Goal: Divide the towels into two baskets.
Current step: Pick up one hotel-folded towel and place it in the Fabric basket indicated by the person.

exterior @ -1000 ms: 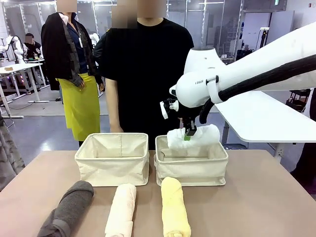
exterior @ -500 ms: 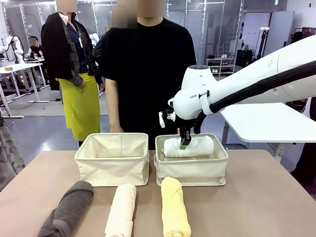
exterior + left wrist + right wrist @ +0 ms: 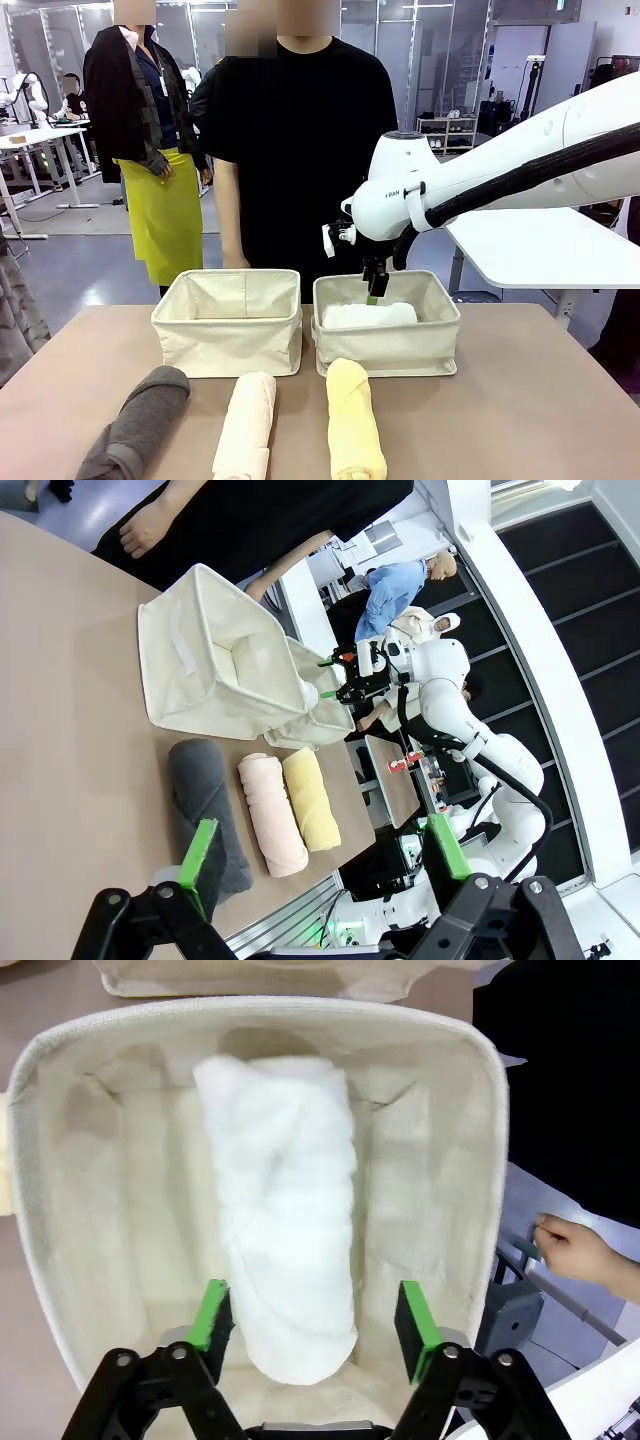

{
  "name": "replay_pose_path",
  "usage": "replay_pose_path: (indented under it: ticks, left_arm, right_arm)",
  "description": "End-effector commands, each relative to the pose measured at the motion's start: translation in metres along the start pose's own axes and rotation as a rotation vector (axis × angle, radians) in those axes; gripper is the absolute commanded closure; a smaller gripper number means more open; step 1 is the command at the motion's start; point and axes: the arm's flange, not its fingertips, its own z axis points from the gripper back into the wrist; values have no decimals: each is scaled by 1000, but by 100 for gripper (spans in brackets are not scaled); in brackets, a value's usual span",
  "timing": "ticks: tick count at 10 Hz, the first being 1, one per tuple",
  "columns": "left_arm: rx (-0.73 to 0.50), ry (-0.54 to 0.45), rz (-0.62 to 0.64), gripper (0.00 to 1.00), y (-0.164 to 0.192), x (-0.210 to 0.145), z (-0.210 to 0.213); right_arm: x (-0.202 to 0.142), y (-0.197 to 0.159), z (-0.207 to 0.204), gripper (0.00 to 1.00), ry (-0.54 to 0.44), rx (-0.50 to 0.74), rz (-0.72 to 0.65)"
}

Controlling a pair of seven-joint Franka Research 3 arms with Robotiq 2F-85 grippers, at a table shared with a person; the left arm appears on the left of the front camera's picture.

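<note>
the white towel (image 3: 285,1210) lies lengthwise on the floor of the right basket (image 3: 390,350), with the right tool (image 3: 312,1315) just above it, jaws spread clear of the roll; this drop looks done. the grey towel (image 3: 140,420), peach towel (image 3: 245,420) and yellow towel (image 3: 354,425) lie side by side on the worktop (image 3: 540,400), near the left basket (image 3: 228,345). the next move calls for rising clear and choosing another roll. the left tool (image 3: 323,855) hangs spread and holds nothing. the front view cuts off the rolls' near ends.

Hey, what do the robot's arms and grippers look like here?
The right arm is smooth, rounded white casing with a ribbed black cable hose along it. The right gripper and the left gripper are black, each with two fingers tipped in bright green pads.
</note>
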Motion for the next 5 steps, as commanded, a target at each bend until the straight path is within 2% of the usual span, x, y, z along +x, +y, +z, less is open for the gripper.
replay_pose_path:
  ticks: [1, 5]
  left_arm:
    - [-23, -12, -26, 0, -1, 0, 3]
    - [-23, -12, -26, 0, -1, 0, 3]
  right_arm:
    - [1, 2, 3, 0, -12, -9, -22]
    - [0, 0, 0, 0, 0, 0, -1]
